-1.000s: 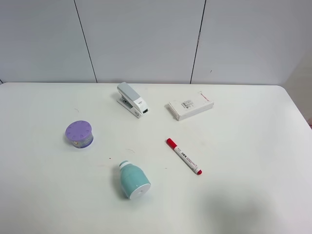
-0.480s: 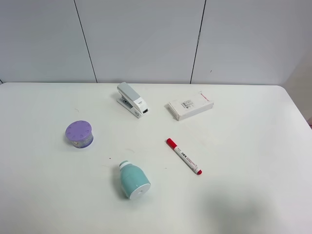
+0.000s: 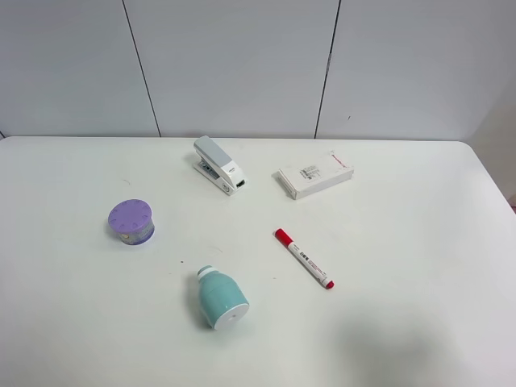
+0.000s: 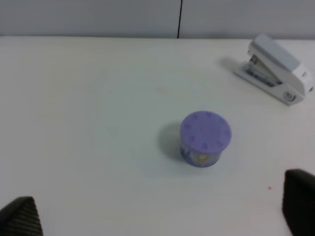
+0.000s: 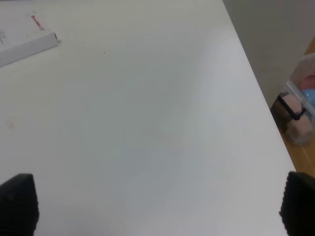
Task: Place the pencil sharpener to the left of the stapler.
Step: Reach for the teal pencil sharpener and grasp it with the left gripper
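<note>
An office-like test room or lab is suggested. A plain white table (image 3: 419, 242) is set against bare pale wall panels (image 3: 234, 64) joined by dark seams. Desk goods are laid out on it: a stapler (image 3: 218, 165) at 12 o'clock, a flat white box (image 3: 315, 175) at 1 o'clock, a red-capped marker (image 3: 304, 258) near the centre. Past the table's edge, a clear storage bin (image 5: 298, 105) is seen on a wooden floor (image 5: 301, 164).

The white box (image 5: 19, 37) is partly cut off.

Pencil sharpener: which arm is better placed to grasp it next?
Probably left. The pencil sharpener lies left of centre, and the left wrist view faces the stapler side; the right wrist view shows mostly the table by its right edge.
</note>
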### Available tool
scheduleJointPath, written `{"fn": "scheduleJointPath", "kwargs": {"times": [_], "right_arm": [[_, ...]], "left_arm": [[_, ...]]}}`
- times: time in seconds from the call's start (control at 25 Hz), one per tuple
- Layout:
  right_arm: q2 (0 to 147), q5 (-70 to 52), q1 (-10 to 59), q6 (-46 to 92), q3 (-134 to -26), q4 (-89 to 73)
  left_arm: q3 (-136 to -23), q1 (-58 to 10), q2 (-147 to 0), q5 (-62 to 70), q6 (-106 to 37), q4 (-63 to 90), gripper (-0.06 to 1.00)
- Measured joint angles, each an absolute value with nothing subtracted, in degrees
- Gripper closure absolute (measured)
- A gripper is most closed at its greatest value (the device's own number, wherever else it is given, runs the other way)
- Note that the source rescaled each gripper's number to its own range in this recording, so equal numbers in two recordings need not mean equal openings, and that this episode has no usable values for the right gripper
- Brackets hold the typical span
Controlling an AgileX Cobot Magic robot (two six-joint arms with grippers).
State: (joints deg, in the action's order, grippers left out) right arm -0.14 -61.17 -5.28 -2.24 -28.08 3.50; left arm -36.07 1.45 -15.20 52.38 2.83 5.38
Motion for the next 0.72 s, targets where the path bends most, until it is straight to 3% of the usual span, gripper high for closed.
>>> {"fn": "scheduleJointPath", "kwargs": {"times": [0.32,0.72], "right_arm": [[-0.1,-61.2,-5.3,-2.2,-28.1,3.5],[-0.1,-61.2,-5.3,-2.2,-28.1,3.5]], "left_arm": [[-40.0,1.5,-35.2,49.5,3.3,18.1,-0.06],[-40.1,-1.1,-46.5,49.8,3.4,24.2,-0.06]]}}
